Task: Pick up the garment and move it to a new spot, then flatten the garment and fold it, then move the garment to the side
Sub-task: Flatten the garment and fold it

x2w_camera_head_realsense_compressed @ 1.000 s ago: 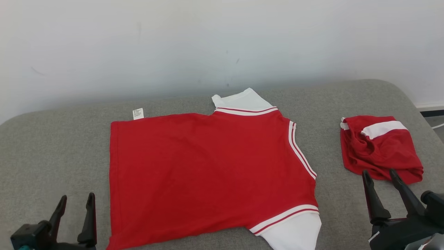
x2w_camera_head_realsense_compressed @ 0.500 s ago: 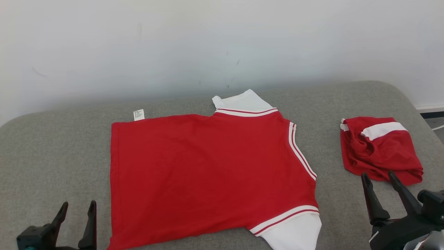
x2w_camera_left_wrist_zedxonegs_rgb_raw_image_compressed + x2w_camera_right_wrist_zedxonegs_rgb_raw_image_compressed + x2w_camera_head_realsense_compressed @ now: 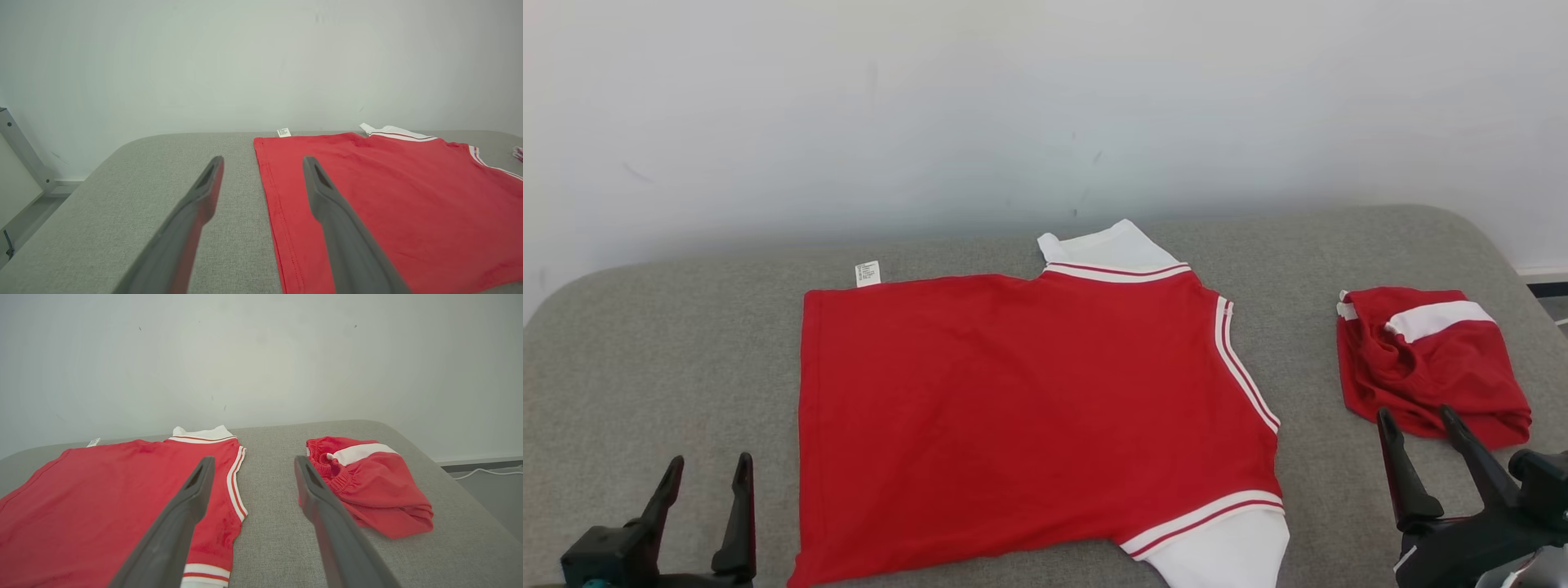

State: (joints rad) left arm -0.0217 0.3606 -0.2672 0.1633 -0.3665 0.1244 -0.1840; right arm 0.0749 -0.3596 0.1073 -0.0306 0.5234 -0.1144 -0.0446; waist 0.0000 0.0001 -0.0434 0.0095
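Flat red shirt (image 3: pixel 1029 408) lies between left pincer (image 3: pixel 710 460) and right pincer (image 3: pixel 1415 411), both apart and empty. Fold likely next: pinch near edge at both ends, carry it far evenly.

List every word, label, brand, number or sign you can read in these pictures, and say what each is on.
White tag at the far edge of the red shirt: lines of print, too small and blurred to read.
Bunched red garment with a white stripe: no lettering visible.
Nothing else in view bears readable text.
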